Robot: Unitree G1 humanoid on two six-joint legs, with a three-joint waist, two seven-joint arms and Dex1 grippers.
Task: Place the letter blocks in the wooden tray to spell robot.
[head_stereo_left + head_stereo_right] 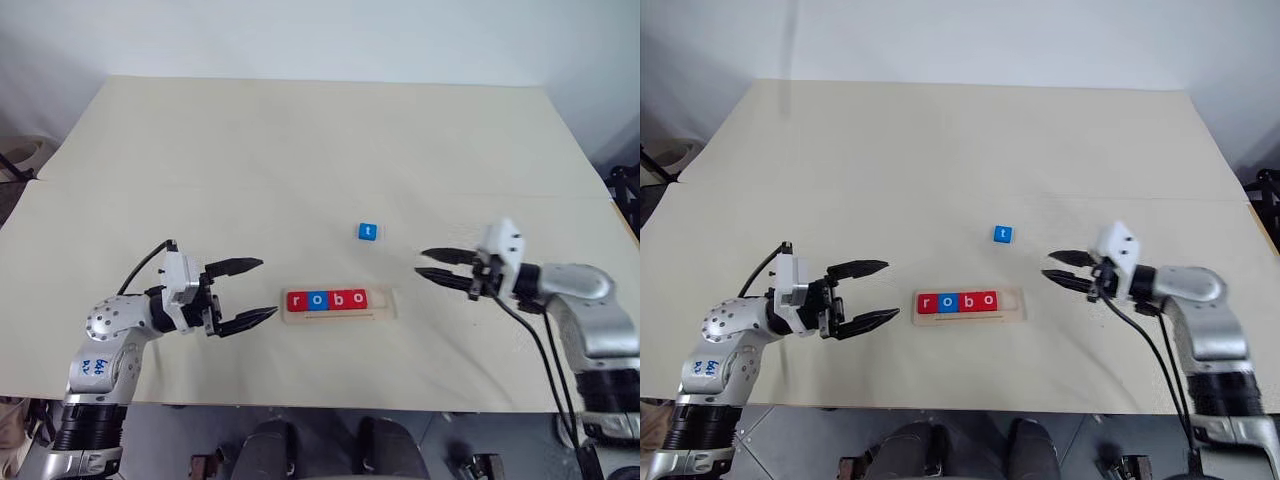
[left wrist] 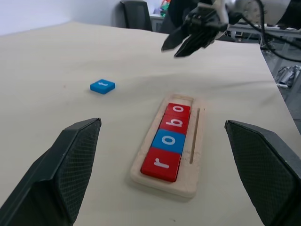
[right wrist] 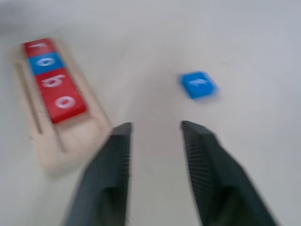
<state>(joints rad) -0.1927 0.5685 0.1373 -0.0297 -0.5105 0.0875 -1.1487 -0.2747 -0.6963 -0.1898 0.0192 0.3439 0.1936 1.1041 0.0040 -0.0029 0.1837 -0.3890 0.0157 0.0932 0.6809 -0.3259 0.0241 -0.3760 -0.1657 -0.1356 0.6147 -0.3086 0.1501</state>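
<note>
Four letter blocks (image 1: 328, 299) spelling "robo" sat in the wooden tray (image 1: 385, 305) on the worktop (image 1: 300, 150), with the blue "t" block (image 1: 368, 232) lying loose just beyond the tray. The left gripper (image 1: 250, 292) and right gripper (image 1: 431, 264) flanked the tray, fingers apart and empty.

Wooden tray (image 1: 388, 303) holds r, o, b, o blocks (image 1: 327, 299); blue t block (image 1: 367, 231) loose beyond.

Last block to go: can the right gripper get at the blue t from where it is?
Probably yes. The blue t block lies alone on the table, and the open right gripper has nothing between.
</note>
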